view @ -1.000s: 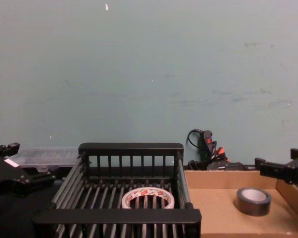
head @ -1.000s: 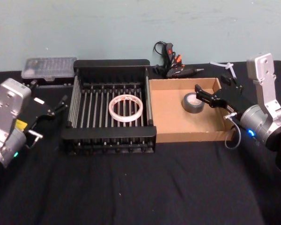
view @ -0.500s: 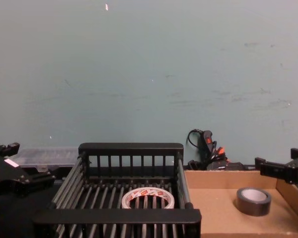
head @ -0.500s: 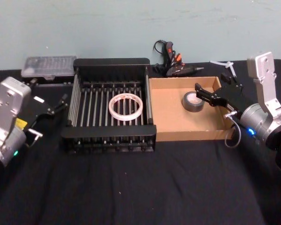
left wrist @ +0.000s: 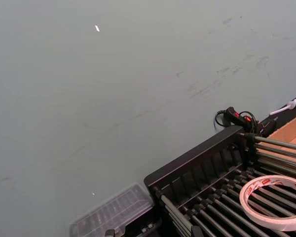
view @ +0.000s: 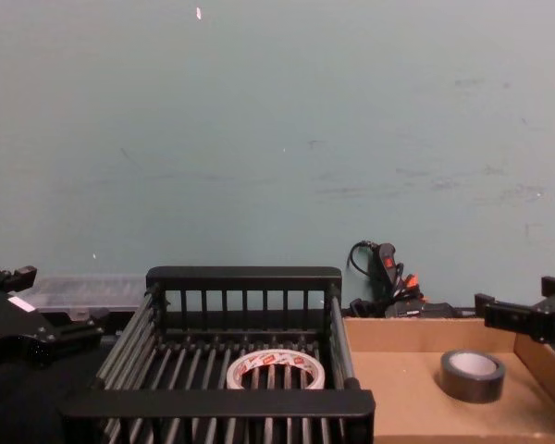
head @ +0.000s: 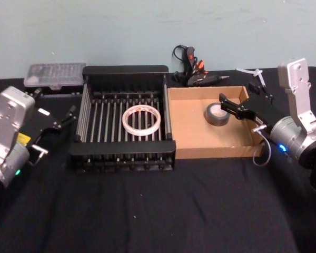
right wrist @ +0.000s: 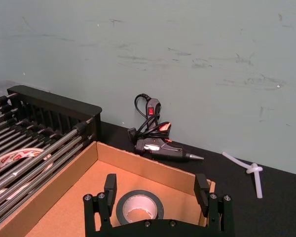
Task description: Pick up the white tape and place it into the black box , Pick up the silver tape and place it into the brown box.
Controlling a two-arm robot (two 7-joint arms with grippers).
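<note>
The white tape [head: 141,109] lies flat on the slatted floor of the black box [head: 125,70]; the left wrist view catches the white tape [left wrist: 244,197] too. In the back right part of the brown box [head: 216,153] rests the silver tape [head: 217,114], alone on the cardboard. My right gripper [head: 241,97] is open just right of that roll and above the box's right wall, holding nothing. From the right wrist, the silver tape [right wrist: 159,207] sits between and beyond the two fingers. My left gripper [head: 55,103] stays open to the left of the black box.
A glue gun [head: 192,68] with its cord lies behind the boxes against the wall. White glue sticks [head: 253,74] lie at the back right. A clear plastic case [head: 55,75] sits behind the left gripper. Black cloth stretches in front of both boxes.
The right arm has stayed still near the silver tape. Both tapes and the left arm have stayed put.
</note>
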